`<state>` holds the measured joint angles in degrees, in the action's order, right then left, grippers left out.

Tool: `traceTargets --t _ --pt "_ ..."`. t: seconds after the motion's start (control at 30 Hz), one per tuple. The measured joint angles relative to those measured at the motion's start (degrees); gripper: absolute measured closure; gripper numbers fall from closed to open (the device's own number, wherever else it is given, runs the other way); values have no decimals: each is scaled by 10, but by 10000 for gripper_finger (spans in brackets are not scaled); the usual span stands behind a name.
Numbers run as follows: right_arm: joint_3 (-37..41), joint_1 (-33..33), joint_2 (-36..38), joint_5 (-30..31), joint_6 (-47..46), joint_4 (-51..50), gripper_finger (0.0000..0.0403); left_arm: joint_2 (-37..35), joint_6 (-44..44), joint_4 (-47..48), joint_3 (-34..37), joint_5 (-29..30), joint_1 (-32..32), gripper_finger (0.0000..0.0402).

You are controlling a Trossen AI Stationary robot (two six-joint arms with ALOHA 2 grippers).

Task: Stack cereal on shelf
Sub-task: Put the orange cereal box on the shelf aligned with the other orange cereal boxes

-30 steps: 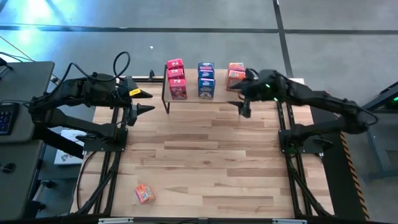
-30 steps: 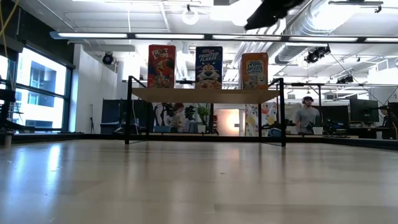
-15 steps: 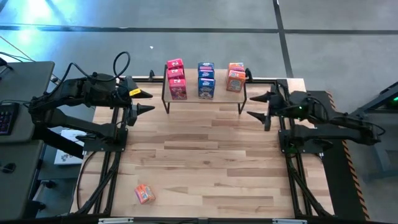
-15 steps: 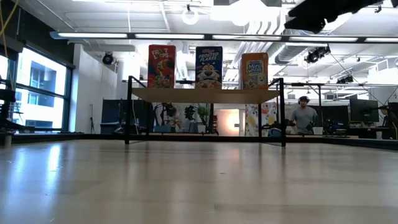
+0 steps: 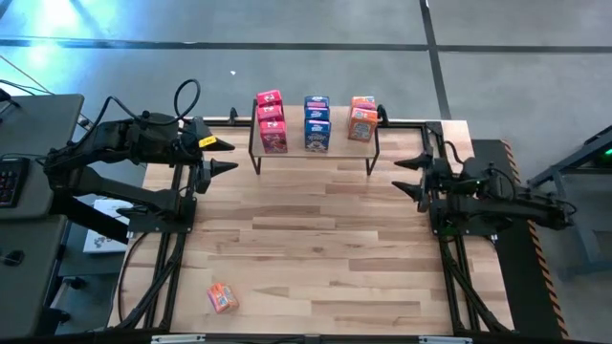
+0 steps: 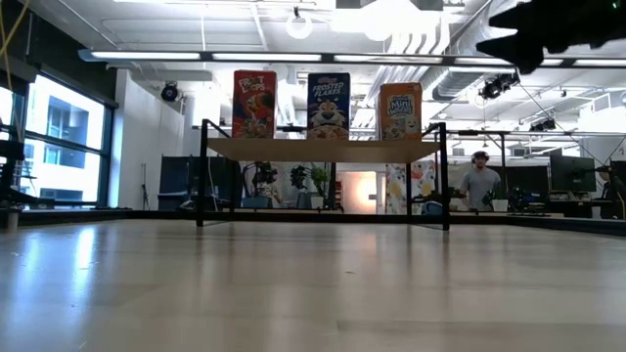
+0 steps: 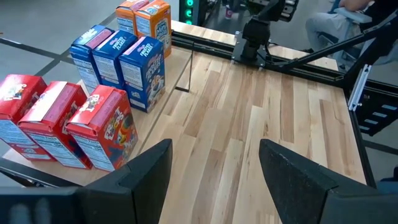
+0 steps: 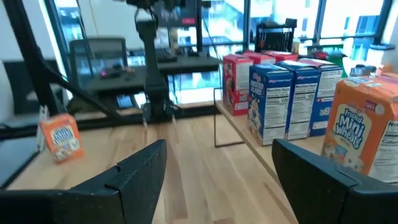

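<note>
The shelf [image 5: 316, 143] stands at the table's far edge. On its board stand three red cereal boxes [image 5: 271, 121], three blue ones [image 5: 316, 121] and two orange ones [image 5: 362, 118], all upright on their bases. One more orange box [image 5: 222, 297] lies on the tabletop near the front left; the right wrist view also shows this box [image 8: 60, 138]. My left gripper [image 5: 225, 156] hovers open left of the shelf, nothing between its fingers [image 7: 143, 180]. My right gripper [image 5: 406, 174] hangs open to the right of the shelf, level, and is empty.
Black frame rails [image 5: 172, 248] run along both side edges of the table. Bare wood [image 5: 316, 239] spreads between the shelf and the front edge. A person [image 6: 477, 186] stands in the room far behind the table.
My right gripper has drawn back from the orange boxes on the shelf toward the table's right edge and a little nearer, sinking and levelling out. It stays open and empty. The boxes on the shelf have not moved.
</note>
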<state>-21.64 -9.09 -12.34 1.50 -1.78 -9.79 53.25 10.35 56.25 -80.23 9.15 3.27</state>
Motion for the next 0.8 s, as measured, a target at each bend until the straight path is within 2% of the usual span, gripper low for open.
traceTargets --t 0.4,0.8 --pt "138 6 124 -5 -43 66 118 0 0 0 0 0 0 169" --pt "179 6 121 -9 -59 80 118 0 0 0 0 0 0 169"
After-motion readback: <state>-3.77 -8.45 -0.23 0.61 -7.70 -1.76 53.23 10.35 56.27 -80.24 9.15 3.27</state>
